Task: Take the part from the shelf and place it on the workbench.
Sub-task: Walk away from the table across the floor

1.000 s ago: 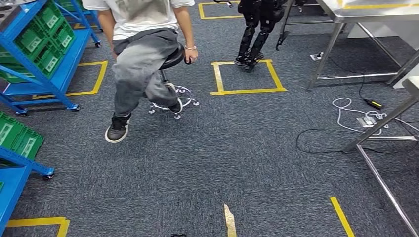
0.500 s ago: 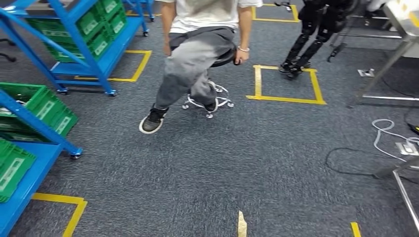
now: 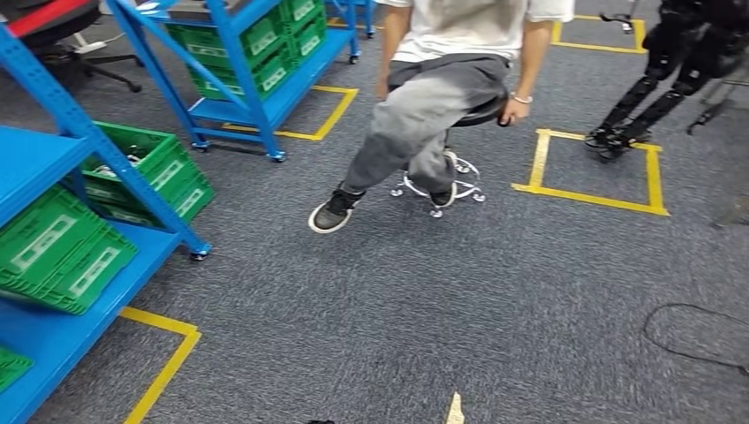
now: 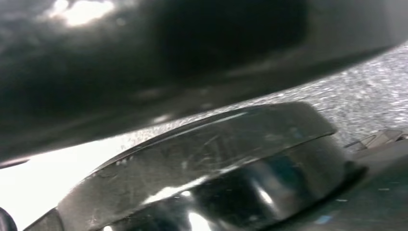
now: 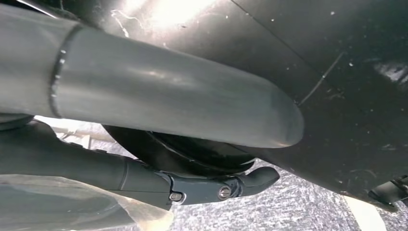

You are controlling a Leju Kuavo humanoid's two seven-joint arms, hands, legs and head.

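Sitting on a wheeled stool [image 3: 439,181], a person [image 3: 424,115] blocks the carpet beside the blue shelf [image 3: 84,168] holding green crates [image 3: 62,252]. The part itself cannot be made out. The right hand [image 5: 144,101] is near dark bodywork, grip unclear; the left hand's state cannot be told.

Grey carpet floor [image 3: 459,300] w/ yellow tape squares [image 3: 593,168]. Blue steel racks [image 3: 238,79] on casters at left & rear, green crates [image 3: 141,172] on lower tiers. Person [image 3: 442,97] seated on black rolling stool [image 3: 450,172], ctr. Black cable [image 3: 698,334] loops at right.
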